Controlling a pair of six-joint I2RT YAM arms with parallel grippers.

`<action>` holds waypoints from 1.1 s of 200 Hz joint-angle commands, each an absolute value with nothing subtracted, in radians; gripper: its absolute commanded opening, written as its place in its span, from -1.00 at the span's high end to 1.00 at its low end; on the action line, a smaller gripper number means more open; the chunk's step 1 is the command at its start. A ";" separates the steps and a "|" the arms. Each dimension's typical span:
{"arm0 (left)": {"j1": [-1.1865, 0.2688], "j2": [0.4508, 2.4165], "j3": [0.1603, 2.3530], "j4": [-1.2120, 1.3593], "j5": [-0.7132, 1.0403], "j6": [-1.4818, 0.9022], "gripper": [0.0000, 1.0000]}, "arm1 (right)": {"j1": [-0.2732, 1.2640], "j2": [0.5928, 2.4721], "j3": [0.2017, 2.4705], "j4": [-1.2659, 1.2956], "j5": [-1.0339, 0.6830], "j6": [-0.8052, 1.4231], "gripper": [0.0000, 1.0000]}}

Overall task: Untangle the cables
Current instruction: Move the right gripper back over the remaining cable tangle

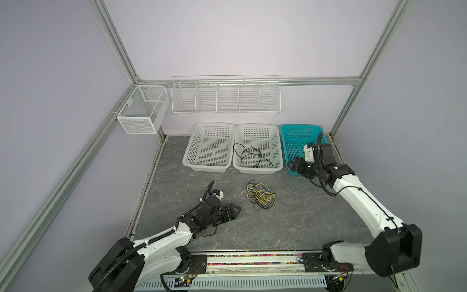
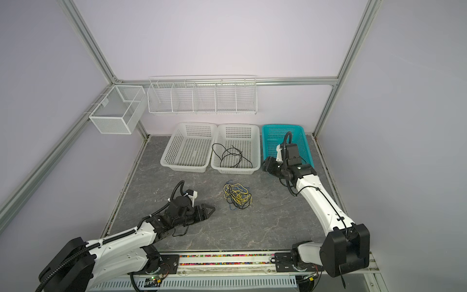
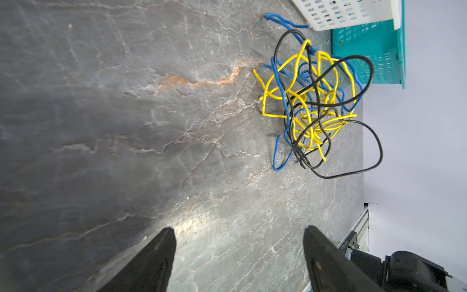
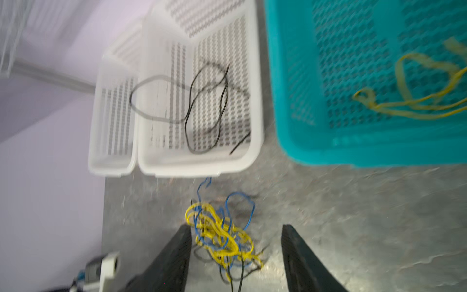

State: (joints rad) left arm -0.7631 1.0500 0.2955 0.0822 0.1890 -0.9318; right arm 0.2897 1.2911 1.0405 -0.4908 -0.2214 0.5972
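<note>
A tangle of cables [image 1: 261,196] [image 2: 237,194] [image 3: 310,106] [image 4: 219,237], yellow, blue and black, lies on the grey table in front of the baskets. One black cable [image 1: 252,158] [image 2: 231,158] [image 4: 202,108] sits loose in the middle white basket [image 1: 257,172]. A yellow cable [image 4: 417,93] lies in the teal basket [image 1: 290,131]. My left gripper [image 1: 238,209] [image 3: 237,228] rests low, left of the tangle, open and empty. Above the teal basket's near left corner, my right gripper [image 1: 290,165] [image 4: 236,226] hangs open with nothing in it.
A second white basket [image 1: 206,169] stands empty left of the middle one. On the back wall hangs a white wire rack [image 1: 226,98], and on the left wall a mesh box [image 1: 141,111]. The metal frame posts edge the table on both sides.
</note>
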 commanded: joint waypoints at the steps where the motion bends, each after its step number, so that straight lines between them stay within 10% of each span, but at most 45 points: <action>1: -0.759 1.049 0.331 0.071 0.185 -0.928 -0.61 | 0.367 1.246 0.931 -0.442 -0.298 0.612 -0.19; 94: -0.759 1.053 0.319 0.048 0.170 -0.930 -0.61 | 0.585 1.300 0.759 -0.312 -0.195 0.693 -0.07; 220: -0.759 1.074 0.301 0.099 0.180 -0.955 -0.60 | 0.587 1.294 0.850 -0.363 -0.209 0.615 0.85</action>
